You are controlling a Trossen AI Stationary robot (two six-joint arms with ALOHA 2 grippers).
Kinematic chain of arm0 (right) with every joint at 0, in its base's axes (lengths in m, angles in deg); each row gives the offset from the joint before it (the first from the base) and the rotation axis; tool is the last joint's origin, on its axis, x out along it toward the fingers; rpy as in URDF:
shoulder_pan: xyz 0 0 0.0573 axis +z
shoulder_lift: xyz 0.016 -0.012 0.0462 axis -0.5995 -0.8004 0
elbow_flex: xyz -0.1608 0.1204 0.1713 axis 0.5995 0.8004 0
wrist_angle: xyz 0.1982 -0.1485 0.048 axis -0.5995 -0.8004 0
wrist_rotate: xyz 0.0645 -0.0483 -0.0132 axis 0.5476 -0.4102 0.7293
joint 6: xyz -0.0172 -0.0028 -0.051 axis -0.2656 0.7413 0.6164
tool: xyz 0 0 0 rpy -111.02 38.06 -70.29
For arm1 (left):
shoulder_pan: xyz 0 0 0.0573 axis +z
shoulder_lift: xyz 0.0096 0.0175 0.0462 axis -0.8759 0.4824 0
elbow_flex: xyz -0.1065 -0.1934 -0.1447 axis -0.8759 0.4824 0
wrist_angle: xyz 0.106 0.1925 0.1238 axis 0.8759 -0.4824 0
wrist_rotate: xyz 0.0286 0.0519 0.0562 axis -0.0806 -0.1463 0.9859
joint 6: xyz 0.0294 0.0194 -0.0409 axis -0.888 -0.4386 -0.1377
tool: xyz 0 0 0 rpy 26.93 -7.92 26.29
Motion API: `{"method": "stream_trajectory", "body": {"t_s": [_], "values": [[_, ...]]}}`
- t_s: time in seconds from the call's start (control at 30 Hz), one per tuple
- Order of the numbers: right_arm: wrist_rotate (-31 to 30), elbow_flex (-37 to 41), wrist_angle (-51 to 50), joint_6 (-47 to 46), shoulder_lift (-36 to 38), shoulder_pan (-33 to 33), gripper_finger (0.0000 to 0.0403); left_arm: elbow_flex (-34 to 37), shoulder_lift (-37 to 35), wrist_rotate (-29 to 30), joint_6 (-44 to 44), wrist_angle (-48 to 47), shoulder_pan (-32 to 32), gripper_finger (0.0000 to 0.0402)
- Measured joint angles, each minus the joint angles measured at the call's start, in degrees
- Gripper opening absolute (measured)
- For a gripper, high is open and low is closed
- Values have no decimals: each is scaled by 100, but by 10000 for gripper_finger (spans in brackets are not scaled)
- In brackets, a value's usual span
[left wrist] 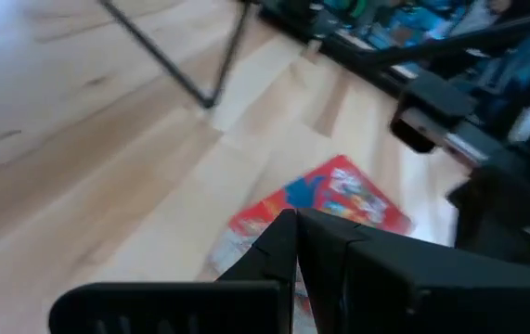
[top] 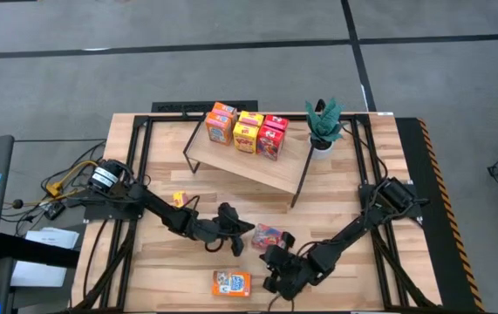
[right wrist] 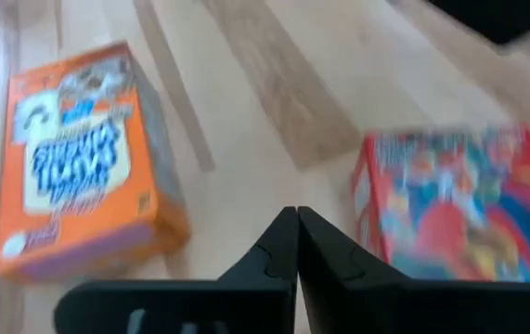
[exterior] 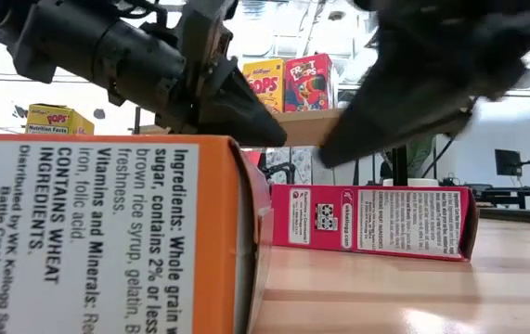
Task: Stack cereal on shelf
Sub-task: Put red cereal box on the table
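The shelf (top: 257, 164) stands at the back middle of the table with several cereal boxes (top: 247, 131) upright on it. A red cereal box (top: 267, 235) lies flat on the table; it also shows in the low view (exterior: 376, 221). An orange cereal box (top: 231, 283) lies flat near the front edge. A small yellow box (top: 177, 199) stands on the table to the left. My left gripper (top: 249, 228) is shut, just left of and above the red box (left wrist: 343, 195). My right gripper (top: 266, 260) is shut, between the orange box (right wrist: 79, 167) and the red box (right wrist: 459, 204).
A potted plant (top: 323, 122) stands at the shelf's right end. Black frame rails (top: 139, 157) run along the table's left and right sides. Bare tabletop (top: 170, 262) lies at the front left.
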Motion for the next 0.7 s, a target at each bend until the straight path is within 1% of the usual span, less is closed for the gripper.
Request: {"method": "stream_trajectory", "body": {"t_s": [0.13,0.27,0.43,0.5,0.63,0.7], "values": [[-223,-1,-560,-828,0,257,14,-59,245,-333,-125,326,-5,0],[-550,-1,-1099,-1800,0,482,19,-335,617,-744,-212,374,0,0],[-698,-1,-1580,-2832,0,705,30,-424,739,-675,-101,256,-4,0],[-700,-1,-1775,-3208,0,808,27,-420,739,-550,-83,46,-2,0],[-720,-1,-2172,-3840,0,1004,16,-425,732,-486,60,-129,-2,0],[-821,-1,-2338,-4126,0,1094,14,-426,726,-426,125,-245,-23,0]]}}
